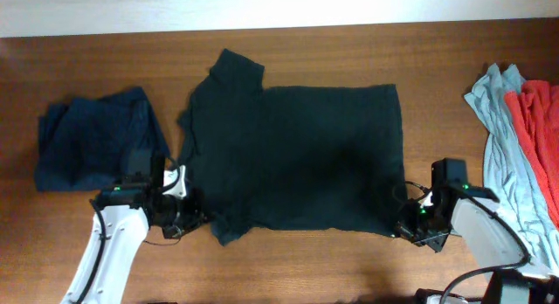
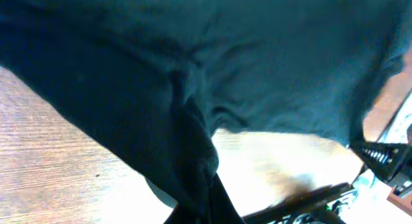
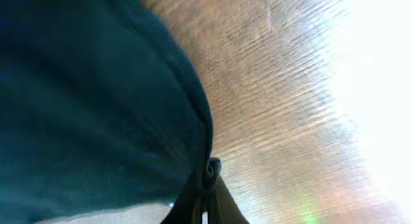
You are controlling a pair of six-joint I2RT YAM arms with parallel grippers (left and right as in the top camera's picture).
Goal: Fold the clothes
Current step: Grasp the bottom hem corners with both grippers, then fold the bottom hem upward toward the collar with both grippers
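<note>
Black T-shirt point(image 1: 297, 155) spread on a brown wood-grain table point(image 1: 349, 269) with bright glare

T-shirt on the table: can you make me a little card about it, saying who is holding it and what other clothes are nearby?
Shirt: black T-shirt, spread flat on the wooden table, neck toward the left
Left pincer: shut on the shirt's near sleeve
Right pincer: shut on the shirt's near hem corner
Left of shirt: navy garment, folded
Right edge of table: grey-blue garment and red garment, loose and unfolded
Shirt folded yet: no
</note>
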